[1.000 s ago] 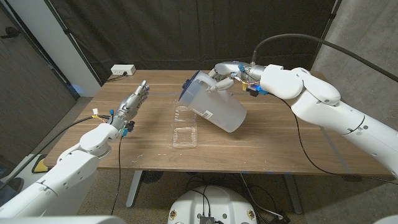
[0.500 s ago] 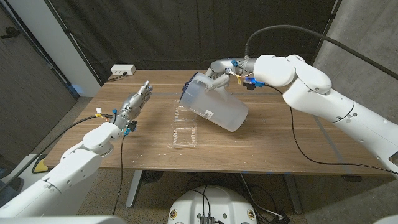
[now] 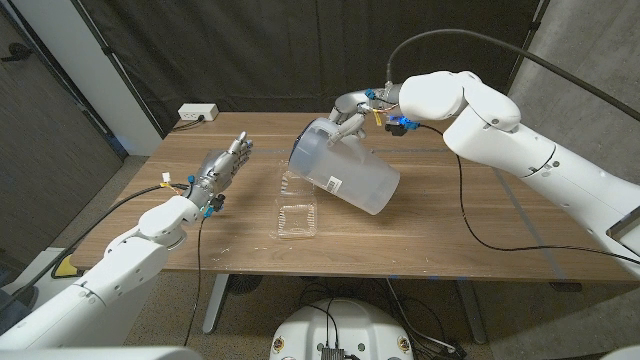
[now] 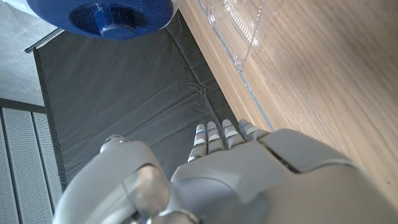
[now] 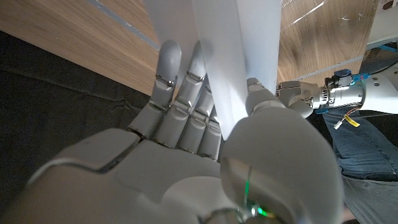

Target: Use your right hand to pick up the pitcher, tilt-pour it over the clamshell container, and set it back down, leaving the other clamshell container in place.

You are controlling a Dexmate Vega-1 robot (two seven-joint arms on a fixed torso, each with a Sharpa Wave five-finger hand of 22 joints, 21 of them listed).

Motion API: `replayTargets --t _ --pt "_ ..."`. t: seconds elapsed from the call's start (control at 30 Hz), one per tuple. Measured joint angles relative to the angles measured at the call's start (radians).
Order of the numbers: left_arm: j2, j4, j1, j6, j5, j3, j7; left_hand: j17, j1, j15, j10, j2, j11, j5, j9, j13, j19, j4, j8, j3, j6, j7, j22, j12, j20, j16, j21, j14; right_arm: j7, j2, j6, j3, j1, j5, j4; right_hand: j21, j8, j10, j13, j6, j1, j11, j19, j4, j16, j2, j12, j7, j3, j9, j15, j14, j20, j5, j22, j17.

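Pitcher [image 3: 345, 173], one, tilted in right robot hand [image 3: 350, 113]; clamshell container [image 3: 297, 205], one.

One pitcher [image 3: 345, 174]. One open clear clamshell [image 3: 297, 207] seen on the table [image 3: 450, 225]; a second not made out. Two hands: left [image 3: 222, 164], right [image 3: 350, 115]. One power strip [image 3: 197, 113].

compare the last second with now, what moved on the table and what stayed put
The right hand, gripping the pitcher by its handle, stayed closed while the arm's elbow swung up and back; the pitcher tipped slightly further, lid end over the open clamshell container. The left hand shifted a little toward the table's middle, holding nothing. The container did not move.
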Motion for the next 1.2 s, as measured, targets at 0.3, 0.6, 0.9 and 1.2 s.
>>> replayTargets --t 0.3,0.6,0.9,1.2 --pt "-0.009 0.032 -0.041 0.006 -0.007 0.033 -0.017 0.0 0.004 0.0 0.0 0.004 0.0 0.0 0.0 0.0 -0.004 0.003 0.0 -0.003 0.0 0.0 0.0 0.0 0.004 0.0 0.0 0.0 0.026 0.007 -0.03 -0.028 0.039 0.017 0.022 0.006 0.0 0.0 0.0 0.0 0.0 0.0 0.0 -0.003 0.006 0.0 0.0 0.0 0.003 0.0 0.0 0.0 0.0 0.0 -0.016 0.002" --pt "-0.003 0.037 -0.06 0.016 -0.012 0.045 -0.022 0.0 0.012 0.0 0.0 -0.004 0.0 0.0 0.0 0.0 -0.004 0.003 0.0 -0.003 0.0 0.0 0.0 0.001 0.004 0.0 0.0 0.0 -0.018 0.003 -0.029 -0.019 0.037 0.059 0.03 0.015 -0.001 0.0 0.0 0.002 0.0 0.0 0.0 -0.003 0.006 0.0 0.0 0.002 0.003 0.0 0.0 0.0 0.0 0.0 -0.028 -0.003" --pt "0.009 0.022 -0.064 0.031 -0.017 0.045 -0.017 0.0 0.011 0.0 0.0 -0.004 0.0 0.0 0.0 0.0 -0.004 0.0 0.0 -0.005 0.0 0.0 0.0 0.001 0.004 0.0 0.0 0.0 -0.082 -0.009 -0.02 0.019 0.003 0.1 0.019 0.02 -0.001 0.0 0.0 0.002 -0.003 0.0 0.0 -0.003 0.006 -0.003 0.0 0.002 0.003 0.0 0.0 0.0 0.0 0.0 -0.041 -0.006" --pt "0.017 0.011 -0.063 0.032 -0.023 0.041 -0.014 0.0 0.009 0.0 0.0 0.004 0.0 0.0 0.0 0.0 -0.003 0.0 0.0 -0.005 0.0 0.0 0.0 0.001 0.004 0.0 0.0 0.0 -0.168 -0.03 -0.008 0.063 -0.044 0.148 -0.005 0.026 -0.006 0.004 0.0 0.01 -0.009 0.003 0.0 -0.006 0.009 -0.009 0.0 0.001 0.006 0.0 -0.001 0.001 0.0 0.0 -0.049 -0.006"
